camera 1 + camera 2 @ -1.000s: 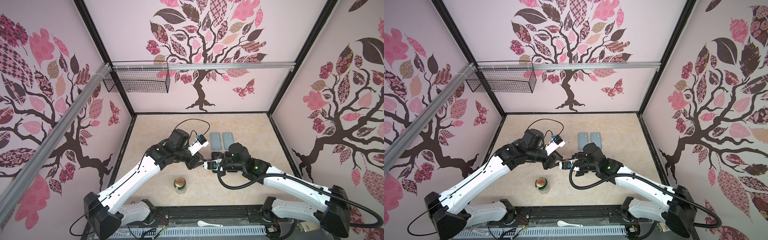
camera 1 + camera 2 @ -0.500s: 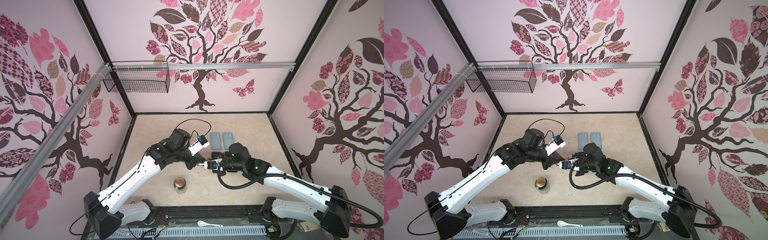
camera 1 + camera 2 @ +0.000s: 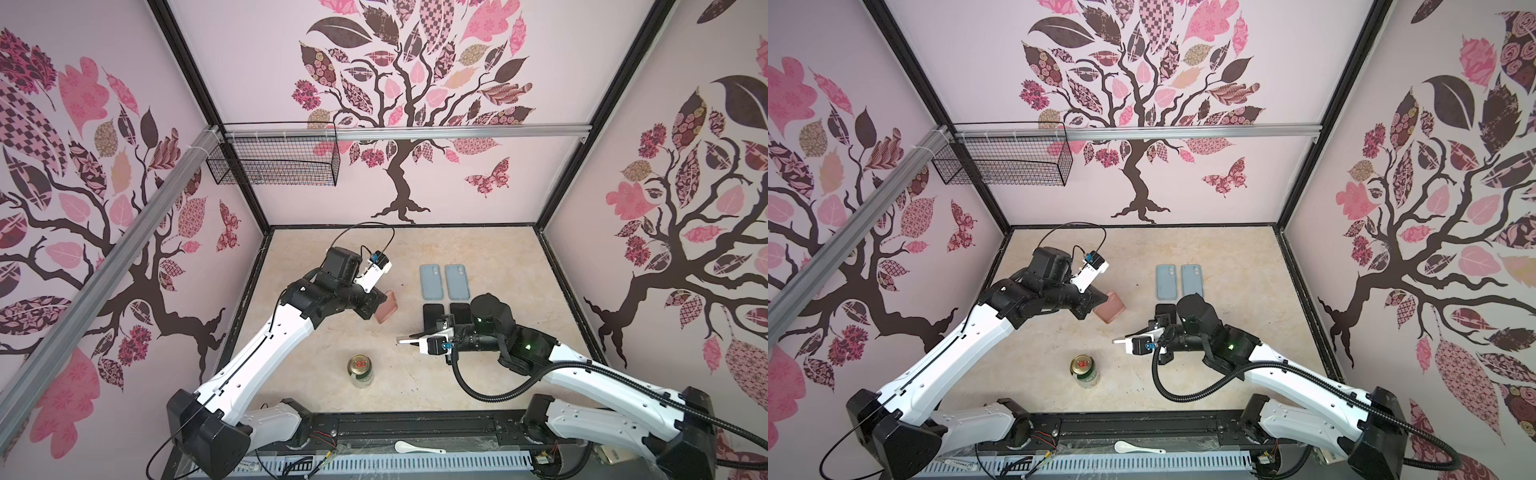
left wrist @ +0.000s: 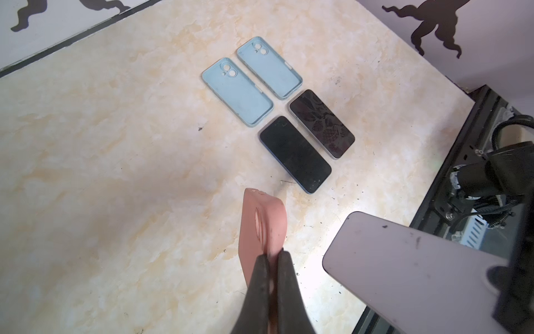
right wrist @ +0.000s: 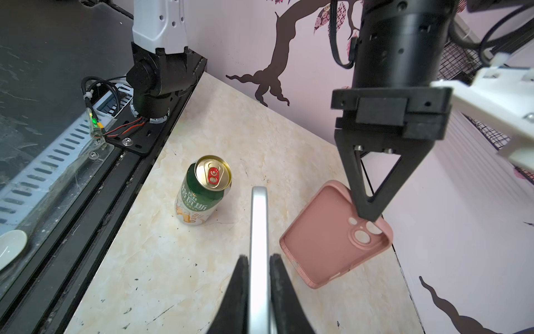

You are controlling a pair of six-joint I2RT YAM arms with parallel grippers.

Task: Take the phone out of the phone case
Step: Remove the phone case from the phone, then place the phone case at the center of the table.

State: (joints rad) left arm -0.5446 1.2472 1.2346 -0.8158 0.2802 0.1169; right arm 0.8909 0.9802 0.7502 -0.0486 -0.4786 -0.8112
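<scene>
Our left gripper (image 4: 273, 256), pulled clear of its partner, now pinches the empty pink case (image 4: 274, 219) by its rim; apart from it, our right gripper (image 5: 259, 258) clamps the bare phone (image 5: 259, 225) above the table (image 5: 161, 260). We judge the extraction done.

A salmon-pink phone case (image 5: 326, 240) is seen, and a phone (image 5: 259, 231) edged in silver. The can (image 5: 202, 199) is coloured green, with a gold top and a red tab. Beyond the can, two pale blue cases (image 4: 237, 92) and two black-screened phones (image 4: 294, 153) are shown on a cream, yellow-marbled table (image 4: 115, 144). The walls (image 3: 540, 187) are patterned with brown trees and pink leaves.
</scene>
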